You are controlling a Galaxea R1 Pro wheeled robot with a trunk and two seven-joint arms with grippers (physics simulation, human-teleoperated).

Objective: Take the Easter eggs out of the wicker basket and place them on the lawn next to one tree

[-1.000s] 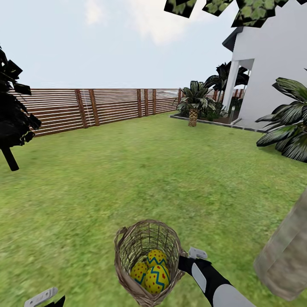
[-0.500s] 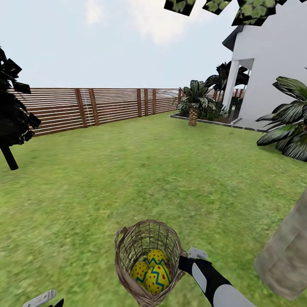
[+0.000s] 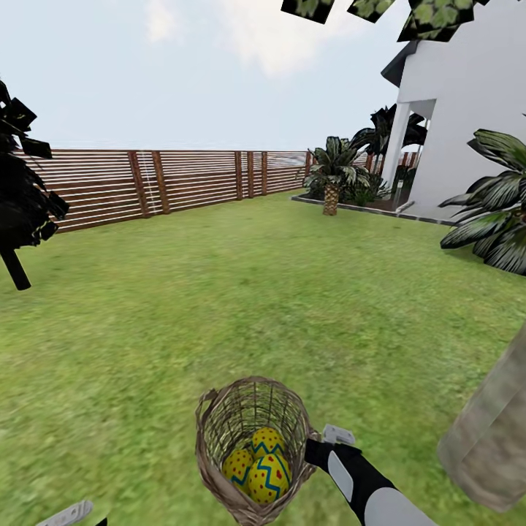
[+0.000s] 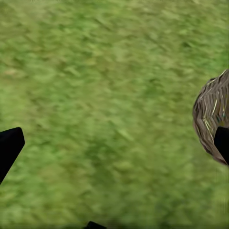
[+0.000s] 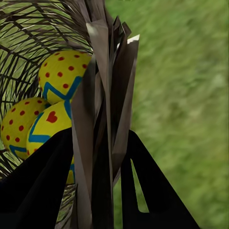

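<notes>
The Easter eggs [image 3: 257, 467] are all three still sitting in the wicker basket [image 3: 252, 447], packed together low against its wall, so nothing of the unloading is done yet. The right gripper [image 5: 95, 157] is clamping the basket's rim: in the right wrist view its two dark fingers [image 5: 43, 186] are pinching the woven wall between them, one inside by the eggs and one outside. In the head view the basket is tipping toward the camera with its mouth showing, and it appears to be hanging off the lawn [image 3: 241, 292] rather than resting on it, though the angle is making that hard to settle. The left gripper [image 4: 114, 157] is hanging over bare grass with its fingertips wide apart and nothing between them, the basket's side just showing at the edge of the left wrist view.

Just to the right of the basket a thick mottled grey-brown trunk [image 3: 489, 438] is rising out of frame; that is probably the tree to use, and the eggs are already near it. What is left, then, is the whole placing: each egg is waiting to be lifted out and set on the grass beside that trunk.

Further off, the grass is running back to a slatted wooden fence [image 3: 168, 183], a short palm [image 3: 332, 179] and the white house [image 3: 467, 117].
</notes>
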